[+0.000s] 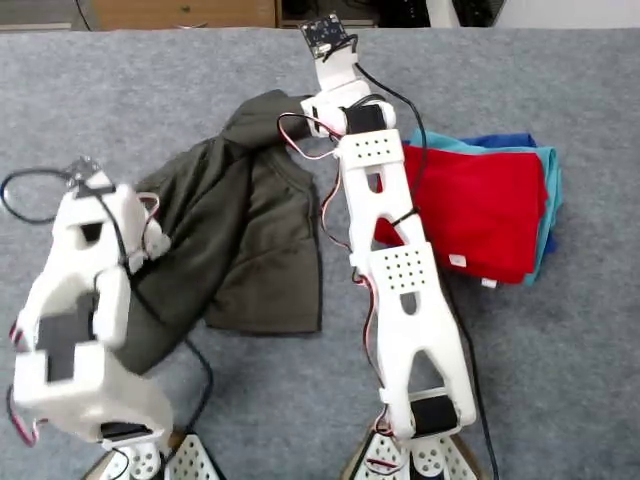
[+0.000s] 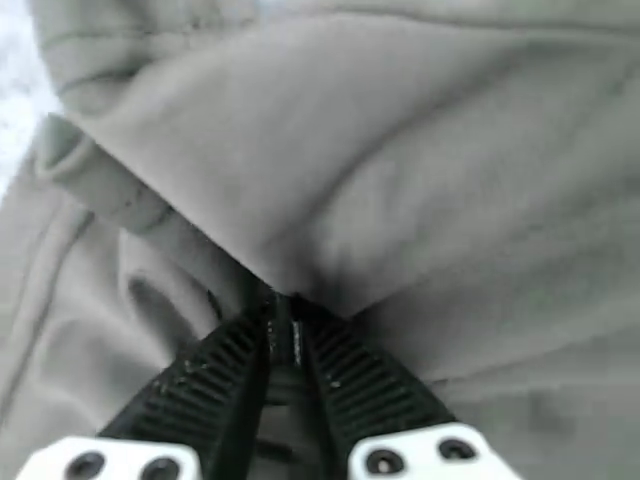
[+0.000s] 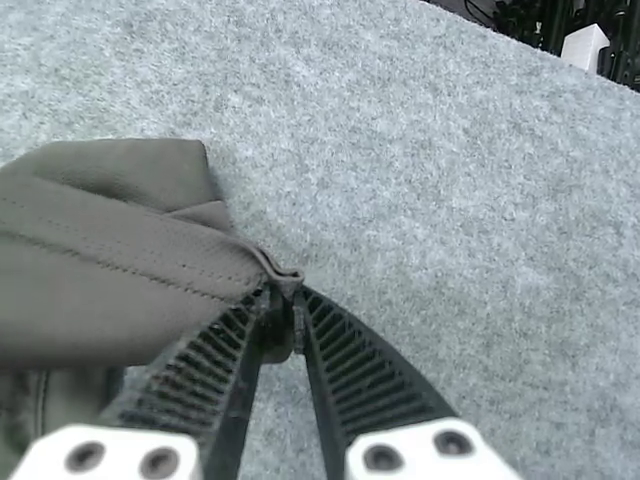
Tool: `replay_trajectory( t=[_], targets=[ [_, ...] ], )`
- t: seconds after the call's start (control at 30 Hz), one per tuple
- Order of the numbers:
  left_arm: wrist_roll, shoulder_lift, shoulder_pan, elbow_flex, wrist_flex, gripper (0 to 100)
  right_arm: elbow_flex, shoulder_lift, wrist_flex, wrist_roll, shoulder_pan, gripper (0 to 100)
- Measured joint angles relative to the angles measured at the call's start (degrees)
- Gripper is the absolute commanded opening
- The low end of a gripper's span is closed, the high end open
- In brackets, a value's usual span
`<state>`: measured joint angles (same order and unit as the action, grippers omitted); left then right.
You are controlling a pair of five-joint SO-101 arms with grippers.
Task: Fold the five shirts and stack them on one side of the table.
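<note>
The olive shirt (image 1: 270,260) lies rumpled on the grey bench (image 1: 560,380) — left jaws and right jaws each clamped on its fabric.

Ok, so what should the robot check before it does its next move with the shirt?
1. The left hand is shut on the dark green shirt: ok.
2. The right hand pinches the shirt's hem: ok.
3. The shirt lies flat: not ok, it is bunched between the arms.
4. The folded stack sits tidy on the table's right side: ok, red on top of teal and blue.
5. All five shirts are counted: cannot tell; three colours in the stack, plus this one.
</note>
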<state>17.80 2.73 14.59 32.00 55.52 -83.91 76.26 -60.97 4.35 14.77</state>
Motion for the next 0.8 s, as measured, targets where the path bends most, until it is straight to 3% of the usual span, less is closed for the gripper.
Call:
replay_trajectory(
  t=[0.1, 0.2, 0.5, 0.6, 0.8],
  targets=[
    [-3.7, -11.1, -0.2, 8.1, -2.1, 2, 0.0, 0.0, 0.0, 1.0, 0.0, 0.3],
    [-6.7, -15.9, -0.4, 7.7, -1.6, 2, 0.0, 0.0, 0.4, 2.2, 0.0, 0.3],
    [-19.0, -12.4, -9.0, -13.7, 18.9, 7, 0.0, 2.6, 3.2, 4.6, 0.0, 0.2],
    [-19.1, -9.2, -3.9, -21.4, 20.4, 7, 0.0, 2.6, 3.5, 6.5, 0.0, 0.2],
    [-13.7, 4.1, 9.6, -34.0, 15.8, 7, 0.8, 2.6, 6.8, 7.0, 0.1, 0.2]
  ],
)
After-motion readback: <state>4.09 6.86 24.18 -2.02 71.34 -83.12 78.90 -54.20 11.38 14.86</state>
